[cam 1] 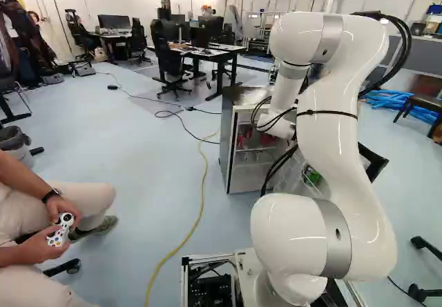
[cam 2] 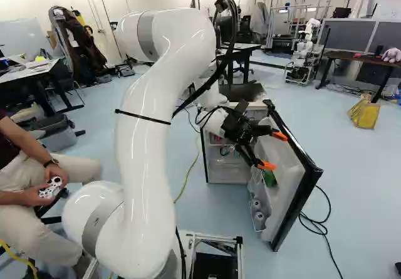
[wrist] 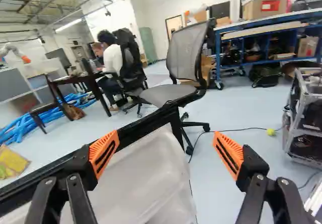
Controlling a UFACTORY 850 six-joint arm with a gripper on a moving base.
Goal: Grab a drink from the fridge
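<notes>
Spreading wide, the end effector [cam 2: 274,150] hangs near the fridge door's edge [cam 2: 302,150].

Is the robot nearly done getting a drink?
Partly. The fridge door is already open, with something green on its inner side. The fingers are apart and hold nothing, so grabbing a drink and taking it out look left.

The door [cam 2: 289,185] stands right of the fridge [cam 2: 227,175].
</notes>
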